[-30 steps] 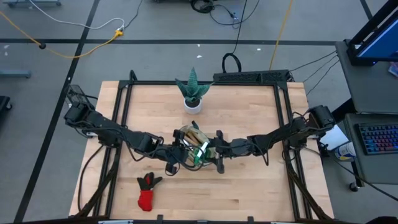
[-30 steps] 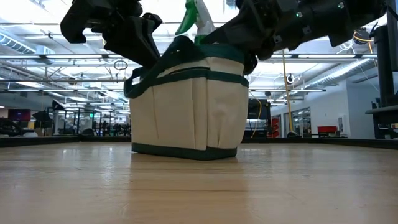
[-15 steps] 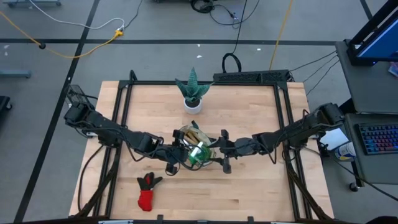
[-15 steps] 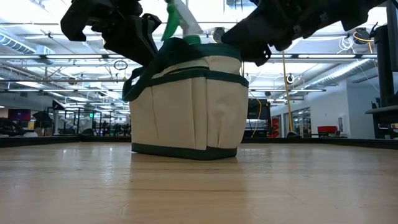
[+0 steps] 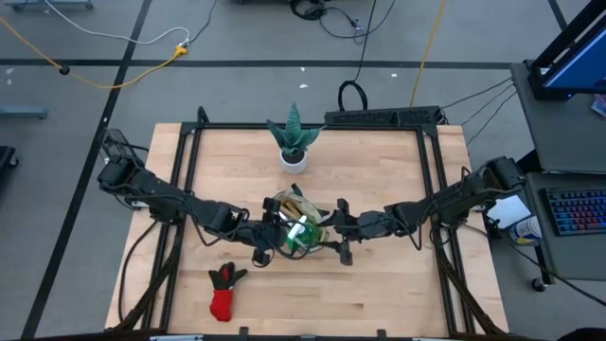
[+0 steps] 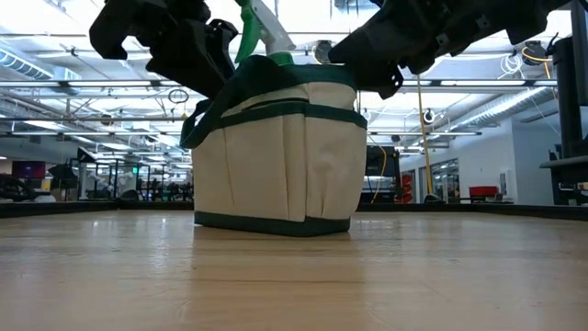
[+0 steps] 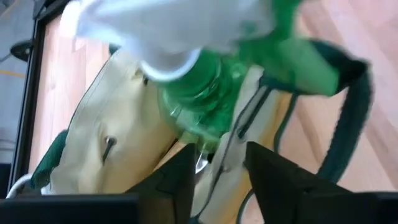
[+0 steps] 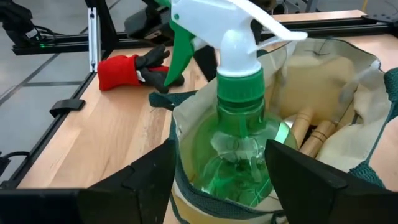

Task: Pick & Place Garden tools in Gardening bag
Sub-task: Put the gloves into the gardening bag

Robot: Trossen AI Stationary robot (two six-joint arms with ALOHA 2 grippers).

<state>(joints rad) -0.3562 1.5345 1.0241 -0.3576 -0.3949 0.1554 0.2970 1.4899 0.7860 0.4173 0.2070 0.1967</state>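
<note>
The beige gardening bag [image 5: 295, 227] with dark green trim stands mid-table. A green spray bottle [image 8: 239, 134] with a white nozzle stands in it, beside wooden tool handles [image 8: 311, 132]. My left gripper [image 7: 219, 149] is open at the bag's left side, one finger on each side of the rim; its place in the high view is [image 5: 273, 239]. My right gripper [image 8: 221, 149] is open on the bag's right [image 5: 333, 232], a little back from the bottle and touching nothing. A red-black glove [image 5: 222, 292] lies flat on the table near the front edge. My left gripper has the bag's beige rim [image 7: 214, 163] running between its open fingers, which slant down from the table's left. I cannot tell whether either finger touches the cloth. The bag rests on the table on its base.
A spiky green plant in a white pot [image 5: 294, 142] stands behind the bag near the far edge. The bag's dark loop handle [image 6: 216, 101] rises toward my left gripper. Bare wood lies on the table's right and near sides.
My right gripper has drawn back from the bag toward the table's right edge and risen a little. The spray bottle, tilted a second ago, now leans more to the left in the bag, its nozzle end swung toward the left arm. The bag has stayed put.
</note>
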